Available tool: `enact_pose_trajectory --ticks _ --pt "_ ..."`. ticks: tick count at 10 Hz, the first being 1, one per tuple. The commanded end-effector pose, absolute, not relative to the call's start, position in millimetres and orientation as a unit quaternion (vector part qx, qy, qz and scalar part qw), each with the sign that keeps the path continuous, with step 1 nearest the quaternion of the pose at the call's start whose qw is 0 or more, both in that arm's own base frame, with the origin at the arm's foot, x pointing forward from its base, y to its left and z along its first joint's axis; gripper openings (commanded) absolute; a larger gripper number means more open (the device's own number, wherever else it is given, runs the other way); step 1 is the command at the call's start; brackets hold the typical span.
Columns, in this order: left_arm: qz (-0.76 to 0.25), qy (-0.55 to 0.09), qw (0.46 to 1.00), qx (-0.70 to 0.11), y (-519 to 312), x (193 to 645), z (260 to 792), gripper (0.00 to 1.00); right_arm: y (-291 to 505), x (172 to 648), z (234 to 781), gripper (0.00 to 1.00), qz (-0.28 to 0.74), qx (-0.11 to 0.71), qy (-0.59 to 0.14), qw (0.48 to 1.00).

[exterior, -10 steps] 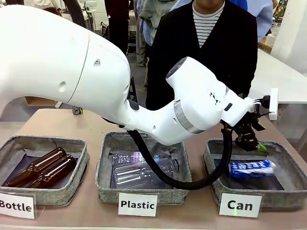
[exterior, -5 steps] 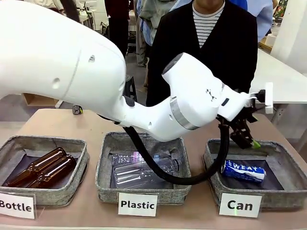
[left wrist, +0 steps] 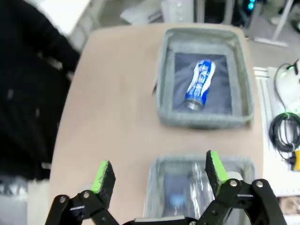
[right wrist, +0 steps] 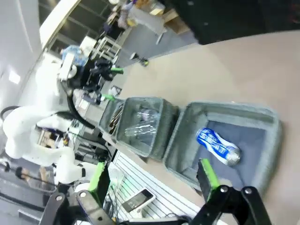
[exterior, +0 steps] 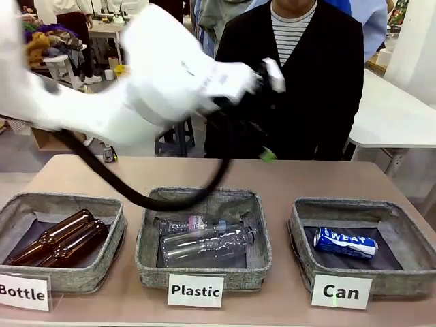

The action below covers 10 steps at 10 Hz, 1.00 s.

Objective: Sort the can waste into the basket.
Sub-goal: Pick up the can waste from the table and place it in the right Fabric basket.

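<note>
left gripper (left wrist: 159, 171): fingers are standing wide apart and gripping nothing. It is hanging high above the table (exterior: 88, 174), over the far side of the middle bin. In the front view it is showing as a blur in front of the person's jacket.
right gripper (right wrist: 152, 176): fingers are also standing apart and carrying nothing. It is hovering up off the table, looking down at the basket from one side.
blue can (exterior: 345, 242): is lying on its side on the dark liner inside the basket, white "SWEAT" print facing up, silver end pointing toward the middle bin. It is touching neither gripper.
basket (exterior: 303, 221): grey fabric, sitting at the robot's right end of the row of three, with the white "Can" label (exterior: 340, 291) standing in front of it.
plastic bin (exterior: 146, 245): is sitting in the middle, just beside the basket, holding clear plastic bottles (exterior: 204, 242). A "Plastic" label is standing in front.
bottle bin (exterior: 17, 208): is sitting at the left end, holding two brown glass bottles (exterior: 65, 237) lying side by side.
person (exterior: 293, 82): is standing at the far side of the table, wearing a dark jacket over a striped top.
</note>
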State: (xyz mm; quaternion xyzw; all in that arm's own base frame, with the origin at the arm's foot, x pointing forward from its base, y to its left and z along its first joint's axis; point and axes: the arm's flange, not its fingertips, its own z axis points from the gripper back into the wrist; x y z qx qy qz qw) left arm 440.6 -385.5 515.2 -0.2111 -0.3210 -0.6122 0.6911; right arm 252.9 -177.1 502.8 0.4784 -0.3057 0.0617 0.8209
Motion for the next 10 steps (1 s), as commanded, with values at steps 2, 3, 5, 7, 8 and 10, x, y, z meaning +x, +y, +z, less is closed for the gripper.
enact_pose_trajectory --ticks 2,3,5,7,8,10 --pt "-0.497 -0.27 0.758 -0.326 -259.1 463.5 526.6 1.0 -93.1 285.4 513.7 1.0 0.128 0.517 -0.302 0.791" --pt "-0.459 -0.254 0.763 -0.378 -210.5 475.1 520.8 1.0 -69.8 295.7 511.9 1.0 0.155 0.535 -0.291 0.778" --pt "-0.354 -0.24 0.772 -0.47 -108.8 496.0 490.9 1.0 -34.8 317.4 494.6 1.0 0.173 0.576 -0.269 0.752" --pt "-0.277 -0.215 0.774 -0.526 -21.9 501.3 451.0 1.0 -19.6 344.5 475.2 1.0 0.191 0.614 -0.265 0.718" --pt "-0.246 -0.207 0.769 -0.552 16.5 492.1 423.6 1.0 -15.3 360.1 464.5 1.0 0.19 0.61 -0.274 0.719" --pt "-0.22 -0.224 0.75 -0.582 69.3 454.0 392.4 1.0 -11.9 382.9 447.5 1.0 0.166 0.585 -0.291 0.738"
